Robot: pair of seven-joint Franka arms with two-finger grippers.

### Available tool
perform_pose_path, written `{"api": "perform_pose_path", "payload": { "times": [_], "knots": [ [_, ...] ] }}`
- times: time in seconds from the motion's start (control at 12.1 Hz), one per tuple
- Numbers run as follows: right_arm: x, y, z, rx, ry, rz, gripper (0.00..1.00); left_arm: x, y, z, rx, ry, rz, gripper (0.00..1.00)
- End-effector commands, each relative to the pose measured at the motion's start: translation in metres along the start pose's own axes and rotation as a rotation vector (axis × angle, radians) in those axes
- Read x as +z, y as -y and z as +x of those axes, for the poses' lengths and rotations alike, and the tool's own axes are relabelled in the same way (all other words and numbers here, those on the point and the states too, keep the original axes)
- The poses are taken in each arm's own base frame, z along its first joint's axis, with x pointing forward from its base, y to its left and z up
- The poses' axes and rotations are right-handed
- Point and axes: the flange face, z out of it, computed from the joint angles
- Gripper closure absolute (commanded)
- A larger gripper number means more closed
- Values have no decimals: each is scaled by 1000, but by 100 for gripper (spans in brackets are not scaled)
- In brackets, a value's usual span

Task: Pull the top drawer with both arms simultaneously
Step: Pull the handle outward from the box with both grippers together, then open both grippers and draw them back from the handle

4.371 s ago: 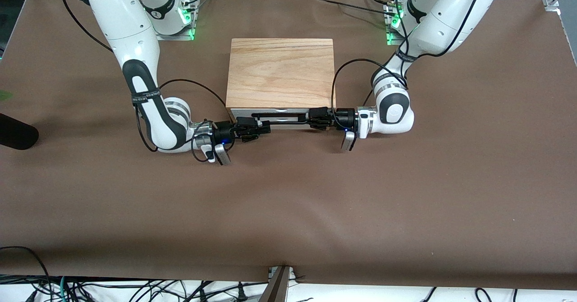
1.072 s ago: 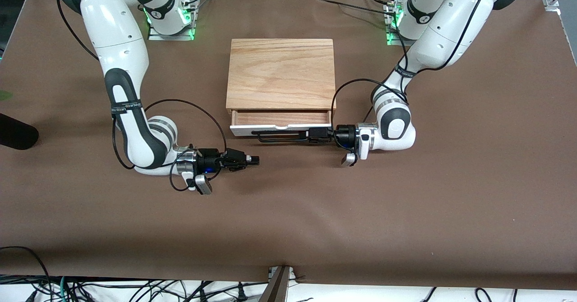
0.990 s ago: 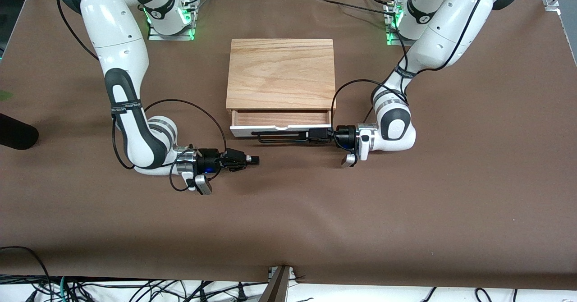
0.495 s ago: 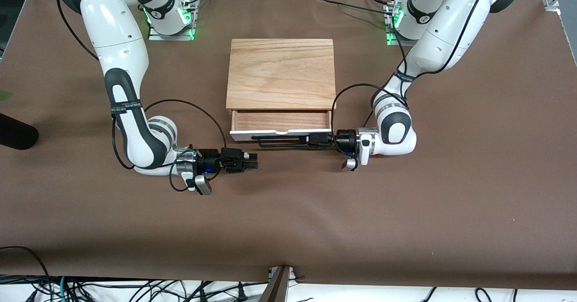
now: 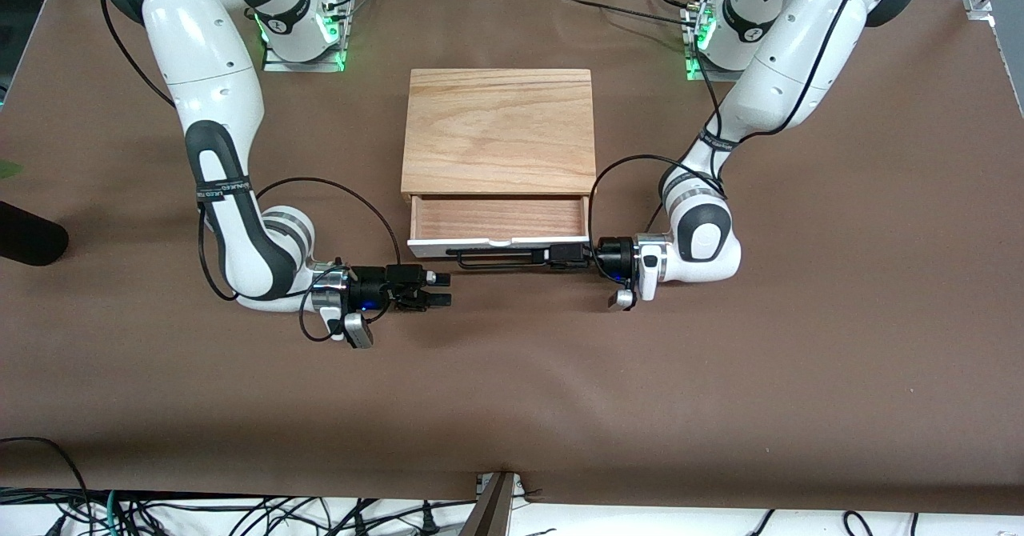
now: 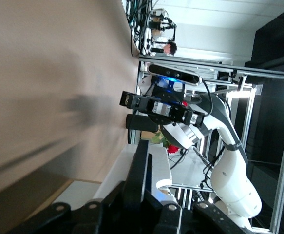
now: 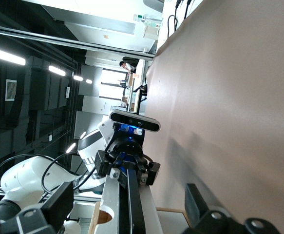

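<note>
Drawer: the wide, shallow top drawer (image 5: 496, 218) with a white front panel and light reddish wood inside sticks partly out of the box, at the box's 6 o'clock side in the front view.
Which way it points: its open end faces 6 o'clock, toward the front camera. Its long side runs from 9 o'clock to 3 o'clock.
Handle: the thin black U-shaped bar handle (image 5: 500, 258) lies along the white front, and also runs from 9 to 3 o'clock.
Box: the light wooden box top (image 5: 498, 130) sits at 12 o'clock from the drawer and covers the rest of it.
Left gripper: the black left gripper (image 5: 560, 254) is at the 3 o'clock end of the handle. Its fingers are still on the bar but starting to open.
Right gripper: the black right gripper (image 5: 442, 289) is low over the table at about 8 o'clock from the drawer front, near it but not touching. Its fingers are spread apart and hold nothing.
Room to move: the brown table (image 5: 512, 392) is bare from the drawer front to the table's 6 o'clock edge. It is also bare at 9 and 3 o'clock of the box, apart from the two white arms.
</note>
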Motion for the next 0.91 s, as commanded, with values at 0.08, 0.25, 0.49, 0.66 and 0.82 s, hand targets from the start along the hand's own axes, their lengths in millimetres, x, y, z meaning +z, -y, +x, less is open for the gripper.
{"api": "perform_pose_path", "payload": {
  "times": [0.08, 0.25, 0.49, 0.66, 0.82],
  "knots": [
    [0, 2, 8, -4, -24, -24, 0, -39, -41, 35, -26, -116, -9, 0],
    [-6, 3, 14, -20, -43, -72, 0, -52, -77, 42, -59, -78, 59, 0],
    [-20, 16, 26, -7, -1, -183, 0, -86, -152, 52, -32, -125, 203, 0],
    [-39, 28, 33, -11, 34, -263, 0, -102, -164, 51, 5, -134, 249, 0],
    [-51, 38, 37, -22, 70, -330, 0, -110, -181, 46, 64, -97, 355, 0]
  ]
}}
